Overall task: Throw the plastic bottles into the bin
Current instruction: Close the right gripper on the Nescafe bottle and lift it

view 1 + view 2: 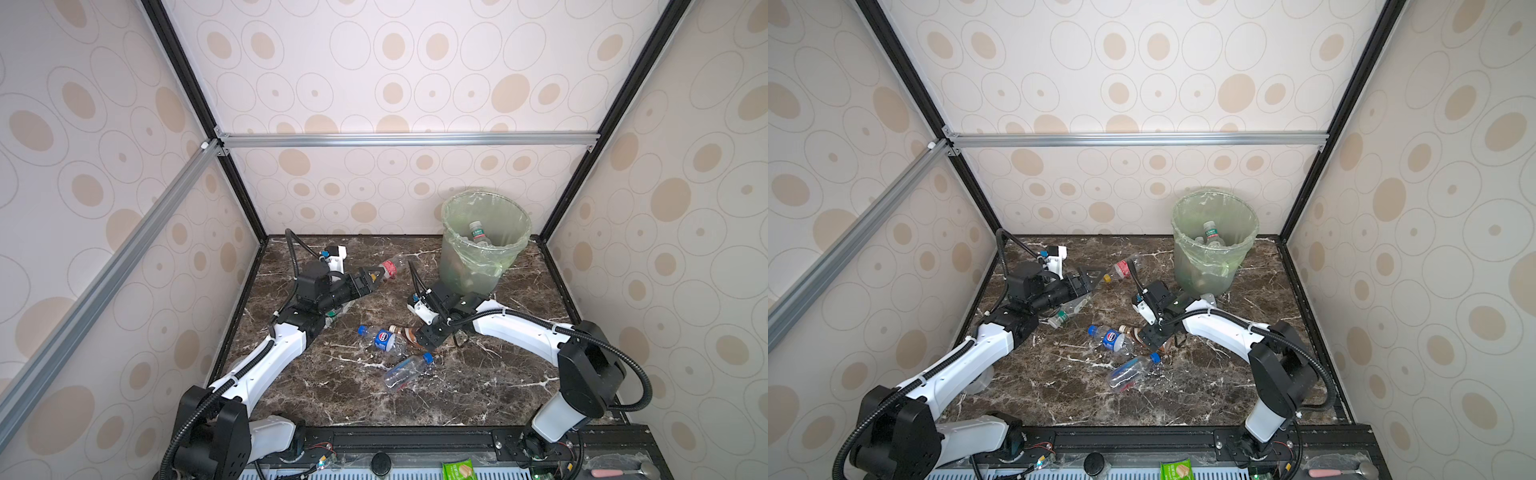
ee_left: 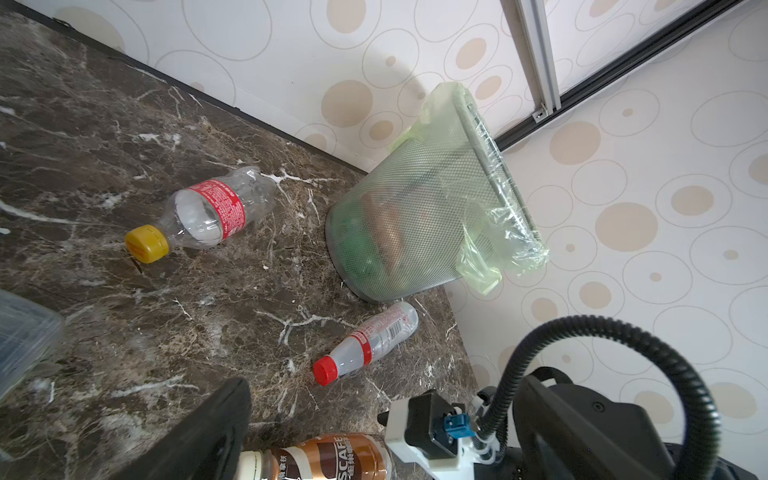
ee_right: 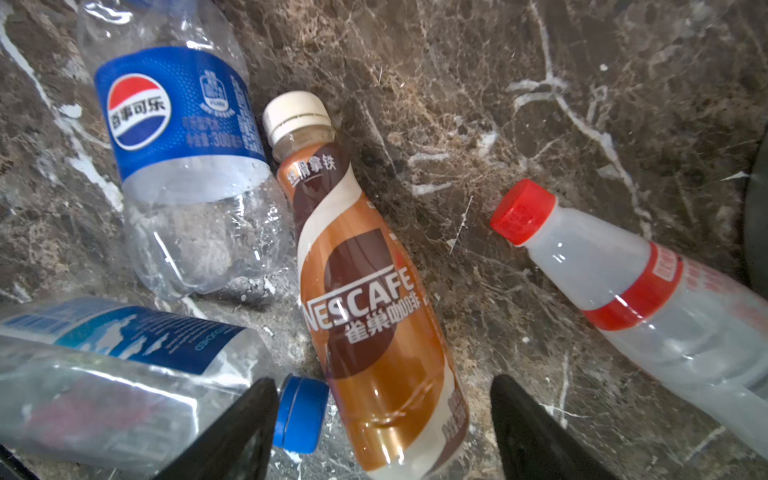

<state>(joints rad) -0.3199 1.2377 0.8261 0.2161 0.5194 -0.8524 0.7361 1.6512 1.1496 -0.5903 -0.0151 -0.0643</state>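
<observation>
- Right jaws stand spread on either side of the base of a brown-wrapped plastic coffee bottle with a cream cap (image 3: 374, 311), which lies flat; gaps show, so nothing is pinched.
- Left jaws are spread wide and empty, aimed towards a clear bottle with a red label and yellow cap (image 2: 208, 212) lying near the bin.
- Only the left wrist view shows the mesh wall of the round tapered bin (image 2: 415, 216), with brown and green shapes behind it. Both top views look into its mouth, where a pale-capped bottle (image 1: 478, 230) stands.
- A milky red-capped bottle (image 3: 623, 282) shows in both wrist views; from above the right arm (image 1: 511, 324) largely hides it.
- Cream walls (image 1: 395, 83) carry beige ovals; the surface (image 1: 332, 395) is dark brown marble, white-veined.
- The bin stands at the back, right of centre, with a pale green bag folded over its rim.
- Beside the coffee bottle lie a crumpled clear bottle with a blue label (image 3: 178, 124) and a clear blue-capped bottle (image 3: 104, 374).
</observation>
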